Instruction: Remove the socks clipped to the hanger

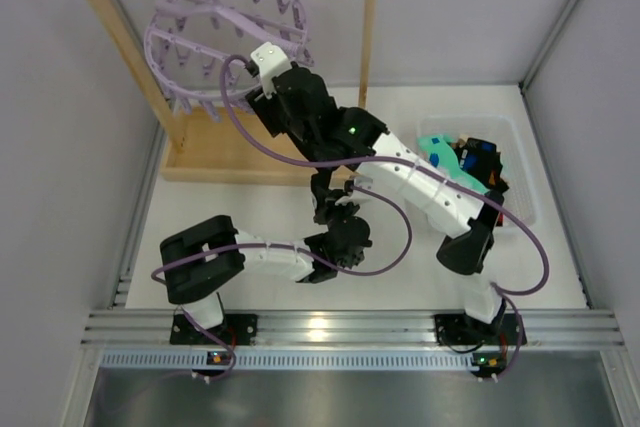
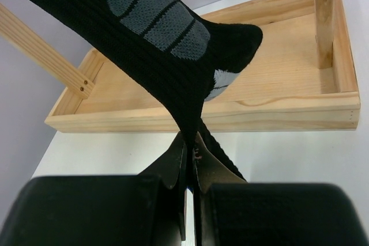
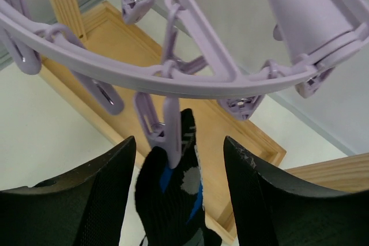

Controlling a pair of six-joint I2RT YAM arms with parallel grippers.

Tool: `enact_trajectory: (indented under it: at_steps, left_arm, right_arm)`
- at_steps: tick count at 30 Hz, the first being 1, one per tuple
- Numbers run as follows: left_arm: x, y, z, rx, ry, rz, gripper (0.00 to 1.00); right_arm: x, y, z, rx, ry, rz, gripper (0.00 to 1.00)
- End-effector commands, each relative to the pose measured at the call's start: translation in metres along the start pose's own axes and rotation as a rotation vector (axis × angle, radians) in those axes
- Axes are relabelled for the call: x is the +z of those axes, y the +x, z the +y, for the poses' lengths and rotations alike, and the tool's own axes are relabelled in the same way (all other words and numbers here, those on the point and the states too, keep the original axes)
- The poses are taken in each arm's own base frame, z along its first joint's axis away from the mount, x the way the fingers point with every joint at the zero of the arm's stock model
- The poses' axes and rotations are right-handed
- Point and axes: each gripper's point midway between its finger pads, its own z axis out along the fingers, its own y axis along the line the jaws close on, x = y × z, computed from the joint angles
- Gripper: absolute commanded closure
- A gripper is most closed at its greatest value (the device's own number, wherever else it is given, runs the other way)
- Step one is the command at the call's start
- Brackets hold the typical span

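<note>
L tool (image 2: 189,143) clamps blk sock (image 2: 173,79); R tool (image 3: 179,142) agape.

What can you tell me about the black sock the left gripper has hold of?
The black sock is soft knit with a grey ribbed patch and a small pale mark near its rounded end. It stretches from the upper left of the left wrist view down to the left gripper, shut on a narrow fold of it. The wooden rack base lies behind. Its upper end is out of frame.

A black, grey-patched sock (image 3: 173,200) hangs clipped beneath the lavender ring hanger (image 3: 115,68).
</note>
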Motion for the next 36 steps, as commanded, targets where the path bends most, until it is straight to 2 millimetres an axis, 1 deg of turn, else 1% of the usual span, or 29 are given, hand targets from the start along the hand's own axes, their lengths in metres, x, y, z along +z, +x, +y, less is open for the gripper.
enact_trajectory:
  at_steps: [1,6,9,10,11,12,15,17,20,21,23,24,25,27,35,36]
  left_arm:
    - [-0.002,-0.013,-0.002,-0.067,0.001,-0.01,1.0]
    - [-0.003,-0.013,-0.002,-0.068,0.005,-0.012,1.0]
    - [-0.005,-0.013,-0.003,-0.071,0.008,-0.013,1.0]
    - [-0.006,-0.014,-0.004,-0.071,0.011,-0.014,1.0]
    - [-0.007,-0.013,-0.004,-0.068,0.011,-0.014,1.0]
    - [-0.008,-0.014,-0.004,-0.07,0.012,-0.015,1.0]
    - [-0.008,-0.013,-0.005,-0.065,0.014,-0.015,1.0]
    - [-0.009,-0.012,-0.004,-0.063,0.014,-0.015,1.0]
    - [-0.009,-0.013,-0.003,-0.07,0.015,-0.016,1.0]
    - [-0.01,-0.013,-0.003,-0.071,0.017,-0.016,1.0]
    - [-0.01,-0.013,-0.003,-0.073,0.018,-0.017,1.0]
    - [-0.01,-0.013,-0.003,-0.074,0.018,-0.017,1.0]
    - [-0.01,-0.011,-0.003,-0.07,0.02,-0.017,1.0]
    - [-0.011,-0.01,-0.004,-0.071,0.02,-0.016,1.0]
    - [-0.016,0.003,-0.007,-0.053,0.045,-0.019,1.0]
    - [-0.018,0.005,-0.008,-0.053,0.049,-0.02,1.0]
  right_arm:
    - [-0.002,-0.03,0.006,0.028,-0.008,-0.099,0.4]
    - [0.0,-0.038,0.006,0.025,-0.002,-0.129,0.41]
    - [0.006,-0.041,0.0,0.002,0.045,-0.153,0.4]
    - [0.008,-0.038,-0.001,0.0,0.059,-0.145,0.39]
    - [0.011,-0.04,-0.005,-0.016,0.084,-0.155,0.4]
    - [0.016,-0.036,-0.012,-0.026,0.125,-0.146,0.39]
    - [0.024,-0.031,-0.021,-0.037,0.161,-0.139,0.4]
    - [0.027,-0.03,-0.024,-0.041,0.174,-0.142,0.43]
    - [0.027,-0.032,-0.024,-0.04,0.177,-0.156,0.49]
    - [0.025,-0.036,-0.024,-0.036,0.178,-0.169,0.53]
    - [0.025,-0.039,-0.025,-0.036,0.18,-0.176,0.57]
    - [0.022,-0.042,-0.026,-0.033,0.183,-0.184,0.65]
    - [0.022,-0.044,-0.027,-0.032,0.183,-0.192,0.71]
    - [0.018,-0.048,-0.028,-0.027,0.183,-0.2,0.78]
    - [0.013,-0.049,-0.025,-0.014,0.171,-0.21,0.85]
    - [0.012,-0.051,-0.025,-0.009,0.17,-0.213,0.95]
